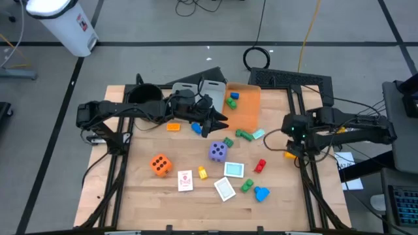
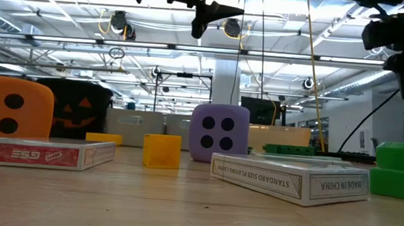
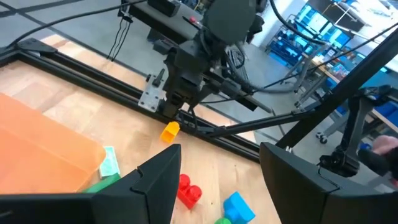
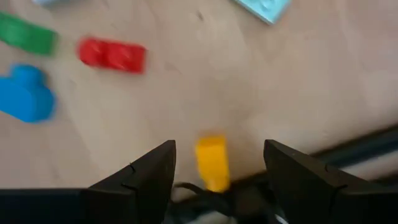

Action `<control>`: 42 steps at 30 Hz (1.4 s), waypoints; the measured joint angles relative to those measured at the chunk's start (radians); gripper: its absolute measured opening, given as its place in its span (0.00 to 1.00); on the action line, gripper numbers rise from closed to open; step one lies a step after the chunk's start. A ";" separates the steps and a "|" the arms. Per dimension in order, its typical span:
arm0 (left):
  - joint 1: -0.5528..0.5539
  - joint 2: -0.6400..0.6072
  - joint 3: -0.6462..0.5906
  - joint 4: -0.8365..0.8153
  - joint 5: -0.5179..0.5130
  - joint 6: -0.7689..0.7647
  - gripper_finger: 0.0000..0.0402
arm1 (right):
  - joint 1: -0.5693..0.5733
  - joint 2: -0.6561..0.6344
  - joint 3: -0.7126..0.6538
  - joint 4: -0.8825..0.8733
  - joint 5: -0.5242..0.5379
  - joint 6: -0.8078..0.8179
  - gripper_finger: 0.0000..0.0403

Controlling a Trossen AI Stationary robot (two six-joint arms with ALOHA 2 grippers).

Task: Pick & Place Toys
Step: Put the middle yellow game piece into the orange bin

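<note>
— Nearest the front edge of the bench?
— White card box with red print, white card box with dark print, blue block, green block. Just behind: orange foam die, small yellow block, teal card box, red block, purple foam die.
— And at the right gripper?
— Fingers apart, nothing clamped; yellow-orange block lying below them at the bench's right edge, no contact.
— Farther back?
— Left gripper raised near the middle, fingers spread and empty, well apart from that block. Beyond, orange bin holding blue and green blocks.
</note>
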 joint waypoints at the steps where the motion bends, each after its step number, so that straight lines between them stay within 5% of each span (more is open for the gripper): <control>1: 0.000 0.000 0.000 -0.006 0.000 0.000 0.57 | 0.028 0.005 0.000 -0.013 0.016 0.007 0.58; 13: 0.000 0.000 0.000 -0.069 -0.016 0.004 0.57 | 0.237 -0.002 -0.110 0.033 0.047 0.104 0.58; 42: 0.002 0.000 0.000 -0.069 -0.006 -0.020 0.57 | 0.201 0.362 -0.184 0.116 -0.025 -0.133 0.58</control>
